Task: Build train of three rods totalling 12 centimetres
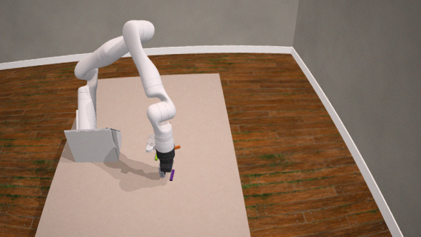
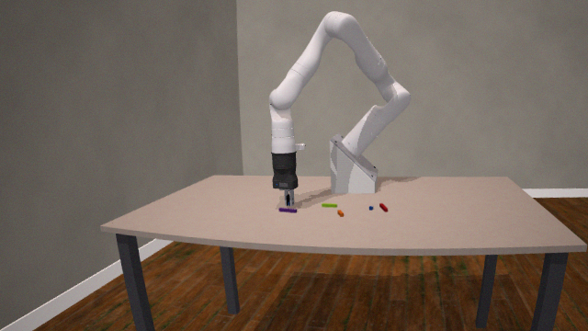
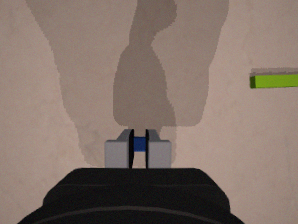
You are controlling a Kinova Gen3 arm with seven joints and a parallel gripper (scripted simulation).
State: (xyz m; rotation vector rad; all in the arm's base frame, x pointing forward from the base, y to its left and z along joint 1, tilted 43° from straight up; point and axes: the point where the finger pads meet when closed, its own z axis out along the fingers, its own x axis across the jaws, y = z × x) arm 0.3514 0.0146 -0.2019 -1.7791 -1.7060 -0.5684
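My gripper (image 1: 162,173) (image 2: 288,199) (image 3: 139,143) is shut on a small blue rod (image 3: 139,144) and holds it upright-down, very close to the table top. A purple rod (image 1: 172,175) (image 2: 288,210) lies flat just beside the fingers, apart from them. A lime rod (image 1: 156,157) (image 2: 329,205) (image 3: 274,80) lies a little farther off. An orange rod (image 1: 177,147) (image 2: 340,212), a second blue rod (image 2: 370,208) and a red rod (image 2: 383,207) lie beyond it. In the top view the arm hides the second blue rod and the red rod.
The arm's grey base block (image 1: 93,145) (image 2: 351,172) stands on the table (image 1: 197,204) (image 2: 459,221) behind the rods. The loose rods lie spread in front of the base.
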